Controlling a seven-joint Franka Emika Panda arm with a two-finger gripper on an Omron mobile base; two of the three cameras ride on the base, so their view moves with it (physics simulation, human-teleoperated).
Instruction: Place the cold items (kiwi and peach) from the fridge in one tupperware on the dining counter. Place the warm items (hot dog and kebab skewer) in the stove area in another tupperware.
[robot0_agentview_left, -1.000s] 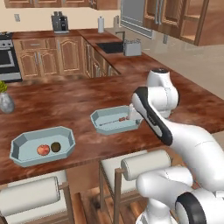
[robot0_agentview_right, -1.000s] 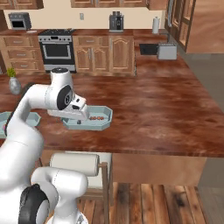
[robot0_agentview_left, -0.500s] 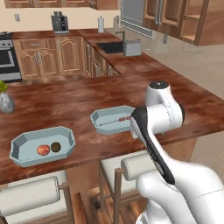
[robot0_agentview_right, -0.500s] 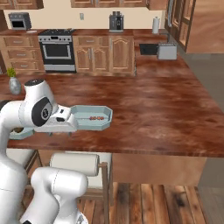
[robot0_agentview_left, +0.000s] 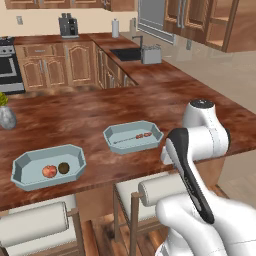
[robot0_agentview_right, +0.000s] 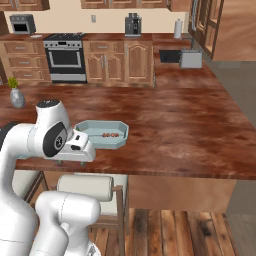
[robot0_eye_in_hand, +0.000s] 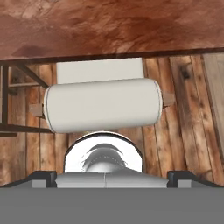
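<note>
Kebab skewer (robot0_agentview_left: 132, 137) lies in tupperware (robot0_agentview_left: 111, 135), tool (robot0_eye_in_hand: 112, 177) apart.

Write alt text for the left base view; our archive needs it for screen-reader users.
Two pale blue tupperware trays sit on the dark wood dining counter: the near-left tray holds a peach and kiwi, the other tray a kebab skewer. The white arm is folded at the counter's near edge.

The counter (robot0_agentview_left: 100, 117) is showing dark reddish-brown polished wood with swirling grain. Two pale blue-grey tubs are sitting on it: the left tub (robot0_agentview_left: 30, 176) is holding an orange-red peach (robot0_agentview_left: 49, 171) and a dark olive-brown kiwi (robot0_agentview_left: 63, 168); the right tub (robot0_agentview_left: 115, 132) is carrying a thin skewer (robot0_agentview_left: 136, 136) with reddish pieces. The stool cushion (robot0_eye_in_hand: 103, 105) is looking off-white over brown floor planks (robot0_eye_in_hand: 192, 113).
</note>
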